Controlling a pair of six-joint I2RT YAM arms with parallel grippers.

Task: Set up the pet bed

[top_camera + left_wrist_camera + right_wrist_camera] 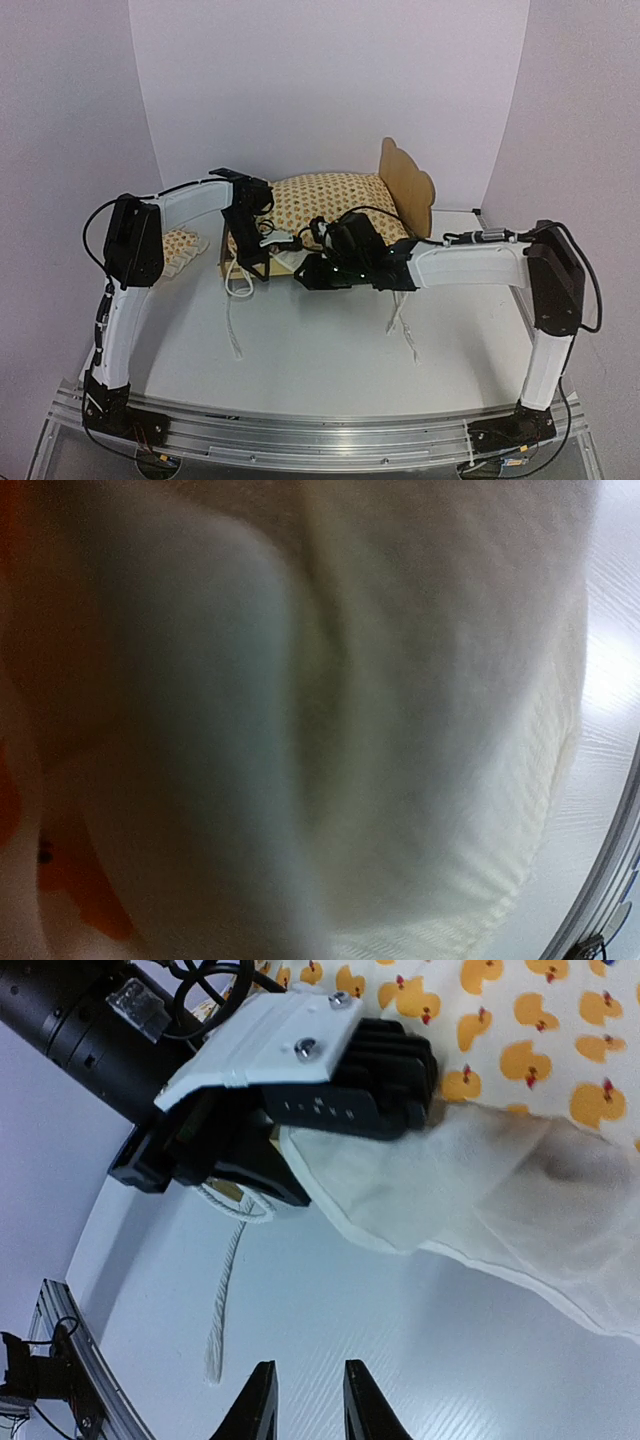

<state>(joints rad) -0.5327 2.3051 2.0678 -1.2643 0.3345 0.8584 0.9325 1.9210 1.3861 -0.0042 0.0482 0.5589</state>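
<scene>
Overhead view, left to right. A small ruffled pillow (186, 250) lies at the far left of the worktop (320, 370), partly hidden behind the elbow of the left arm. The left gripper (262, 262) points down at the left end of the pet bed (405, 182). In the right wrist view its jaws are closed on a white fabric flap (420, 1190) that hangs from the near edge of the mattress cushion (335, 200). The left wrist view is filled by this pale cloth, too close and blurred to show detail. A white cord tie (237, 310) trails from below the left gripper toward the near edge of the worktop.

The pet bed stands at the far middle of the worktop, set crosswise. The cushion, cream with an orange duck print, lies on top and covers nearly all of the frame. A thin strip of plywood shows at the left end.

The right gripper (310, 1405) hovers low just in front of the bed's near side and faces the left gripper. Its jaws stand slightly apart with nothing between them, over bare worktop.

The scalloped headboard rises upright at the bed's right end, just beyond the cushion. A second tie (405, 335) lies on the worktop below the right forearm.
</scene>
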